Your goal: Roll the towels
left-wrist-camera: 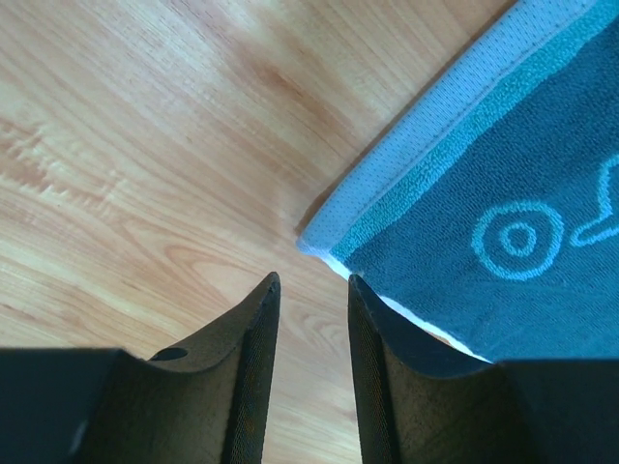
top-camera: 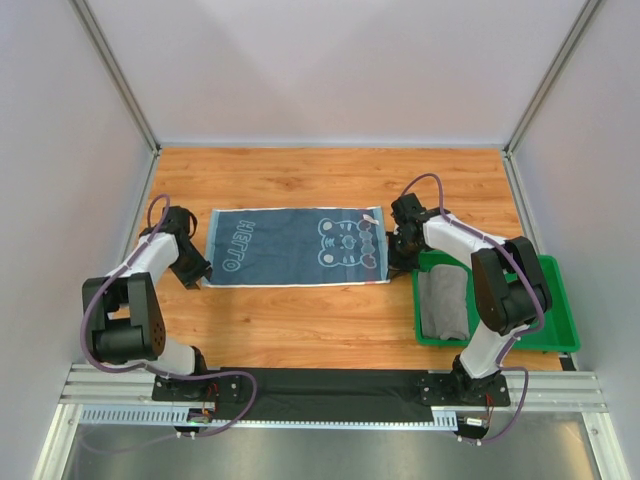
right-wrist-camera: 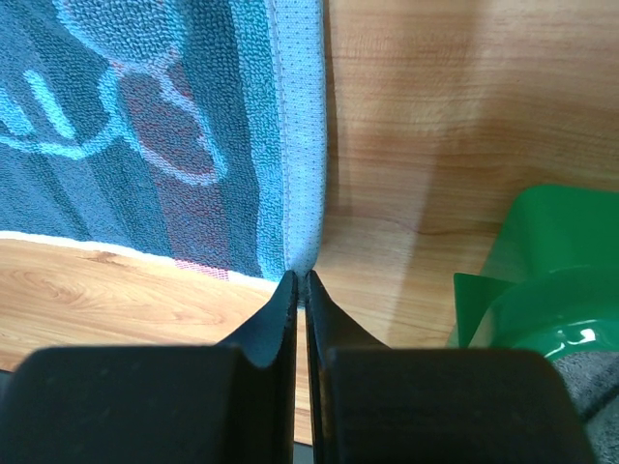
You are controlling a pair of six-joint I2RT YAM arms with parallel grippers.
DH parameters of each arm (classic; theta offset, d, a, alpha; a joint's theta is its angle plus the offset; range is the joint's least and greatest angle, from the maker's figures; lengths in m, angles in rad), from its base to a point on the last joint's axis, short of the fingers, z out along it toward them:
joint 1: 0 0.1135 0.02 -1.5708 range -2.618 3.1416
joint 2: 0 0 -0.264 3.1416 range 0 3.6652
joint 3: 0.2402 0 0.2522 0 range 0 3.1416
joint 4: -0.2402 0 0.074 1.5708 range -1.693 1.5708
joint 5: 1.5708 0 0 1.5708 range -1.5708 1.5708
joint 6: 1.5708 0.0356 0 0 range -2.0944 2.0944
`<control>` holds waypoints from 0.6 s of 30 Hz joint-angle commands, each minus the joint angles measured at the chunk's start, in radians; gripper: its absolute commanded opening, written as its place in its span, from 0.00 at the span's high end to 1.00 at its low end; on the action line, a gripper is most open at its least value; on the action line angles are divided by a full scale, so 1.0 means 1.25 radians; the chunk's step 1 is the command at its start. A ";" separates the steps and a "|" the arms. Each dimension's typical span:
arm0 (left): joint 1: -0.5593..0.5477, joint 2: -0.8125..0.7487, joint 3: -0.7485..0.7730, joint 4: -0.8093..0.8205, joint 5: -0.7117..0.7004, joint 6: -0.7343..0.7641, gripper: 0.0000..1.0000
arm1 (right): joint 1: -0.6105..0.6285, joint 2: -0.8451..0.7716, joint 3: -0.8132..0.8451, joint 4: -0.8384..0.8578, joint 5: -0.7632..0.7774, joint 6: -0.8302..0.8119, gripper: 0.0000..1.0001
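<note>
- A green tray [top-camera: 556, 300] is placed at the near right corner of the desk [top-camera: 300, 330].
- In the left part of the tray one grey towel [top-camera: 445, 303] is laid, folded into a long bundle. The right part of the tray is hidden partly by the right arm.
- A blue towel [top-camera: 295, 245] is spread flat on the middle of the desk, with its long sides parallel to the far edge. White lettering is seen at its left end and a drawn face at its right end.
- The blue towel is not touched by the tray; a narrow strip of wood is seen between them.
- The left gripper [left-wrist-camera: 311, 280] is lowered at the near left corner of the blue towel. Its jaws are parted, and only bare wood is seen between them; the towel corner lies just ahead of the right finger.
- The right gripper [right-wrist-camera: 300, 275] is clenched, and the near right corner of the blue towel's hem is pinched at its fingertips.
</note>
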State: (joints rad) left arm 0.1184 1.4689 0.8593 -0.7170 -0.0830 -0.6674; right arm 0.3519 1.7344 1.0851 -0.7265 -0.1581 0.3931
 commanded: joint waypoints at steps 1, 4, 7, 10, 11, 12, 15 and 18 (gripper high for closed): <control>0.003 0.013 -0.010 0.053 -0.023 -0.013 0.58 | -0.003 -0.007 0.023 -0.009 0.004 -0.016 1.00; 0.003 0.039 -0.006 0.064 -0.029 -0.017 0.58 | -0.003 -0.008 0.017 -0.009 0.006 -0.018 1.00; 0.003 0.059 -0.015 0.079 -0.038 -0.023 0.62 | -0.003 -0.008 0.015 -0.010 0.004 -0.018 1.00; 0.005 0.074 -0.020 0.086 -0.049 -0.028 0.67 | -0.003 -0.009 0.017 -0.012 0.005 -0.019 1.00; 0.003 0.078 -0.020 0.088 -0.053 -0.028 0.68 | -0.003 -0.011 0.014 -0.013 0.005 -0.020 1.00; 0.003 0.082 -0.019 0.088 -0.058 -0.029 0.72 | -0.003 -0.011 0.014 -0.013 0.005 -0.020 1.00; 0.003 0.088 -0.015 0.085 -0.065 -0.028 0.84 | -0.003 -0.012 0.014 -0.015 0.004 -0.020 1.00; 0.003 0.083 -0.014 0.083 -0.054 -0.023 1.00 | -0.003 -0.014 0.009 -0.014 0.001 -0.019 1.00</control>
State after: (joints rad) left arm 0.1184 1.5490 0.8497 -0.6456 -0.1318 -0.6952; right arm 0.3519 1.7344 1.0855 -0.7357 -0.1589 0.3874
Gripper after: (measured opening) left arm 0.052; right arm 0.011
